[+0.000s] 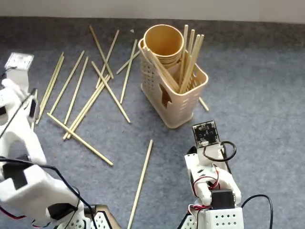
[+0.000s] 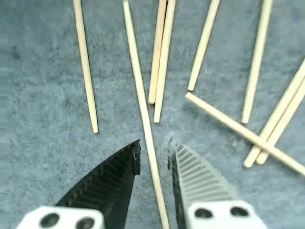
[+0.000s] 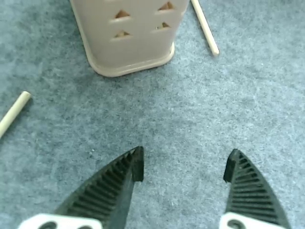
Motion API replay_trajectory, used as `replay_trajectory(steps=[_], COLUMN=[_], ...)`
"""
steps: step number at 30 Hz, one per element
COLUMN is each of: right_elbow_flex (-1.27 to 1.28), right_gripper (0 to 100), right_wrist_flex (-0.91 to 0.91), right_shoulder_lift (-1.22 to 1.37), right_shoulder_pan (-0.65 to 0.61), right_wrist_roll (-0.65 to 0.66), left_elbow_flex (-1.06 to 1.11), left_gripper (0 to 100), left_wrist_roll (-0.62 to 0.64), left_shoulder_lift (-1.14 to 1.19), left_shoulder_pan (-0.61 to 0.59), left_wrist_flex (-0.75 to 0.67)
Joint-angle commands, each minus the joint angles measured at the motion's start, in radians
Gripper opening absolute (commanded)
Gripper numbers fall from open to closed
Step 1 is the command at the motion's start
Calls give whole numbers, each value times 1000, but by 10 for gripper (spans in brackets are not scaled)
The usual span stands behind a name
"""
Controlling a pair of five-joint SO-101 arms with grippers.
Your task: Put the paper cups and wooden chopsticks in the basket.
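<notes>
The small black board on the right arm has tiny marks, too small to read.

The left gripper is low over the grey mat. Its two fingers are only a little way apart. One long chopstick lies on the mat right between them. The fingers sit just beside it on each side, and I cannot tell if they touch it. More loose chopsticks lie near, ahead of the fingers, and some cross each other.

The right gripper is wide open and holds nothing. The basket stands on the mat ahead of it, apart from it. A stick end lies off to one side.

From above, the basket stands upright with stacked paper cups and a bunch of sticks inside. Many loose chopsticks lie spread on the mat between the basket and the left arm.
</notes>
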Motion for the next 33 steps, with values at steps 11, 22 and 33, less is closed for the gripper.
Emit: replay_trajectory(steps=[11, 22, 33], right_elbow_flex=[-2, -2, -2], right_gripper=[275, 275, 275], right_wrist_flex=[5, 5, 5], right_shoulder_lift=[-10, -10, -10], right_shoulder_pan=[-10, -10, -10], right_wrist_roll=[-3, -3, -3], left_elbow_flex=[-137, -367, -700], left_gripper=[117, 4, 4], left_wrist_roll=[-110, -40, 434], left_shoulder_lift=[344, 173, -222], left_shoulder_pan=[-90, 15, 556], left_wrist_flex=[6, 255, 384])
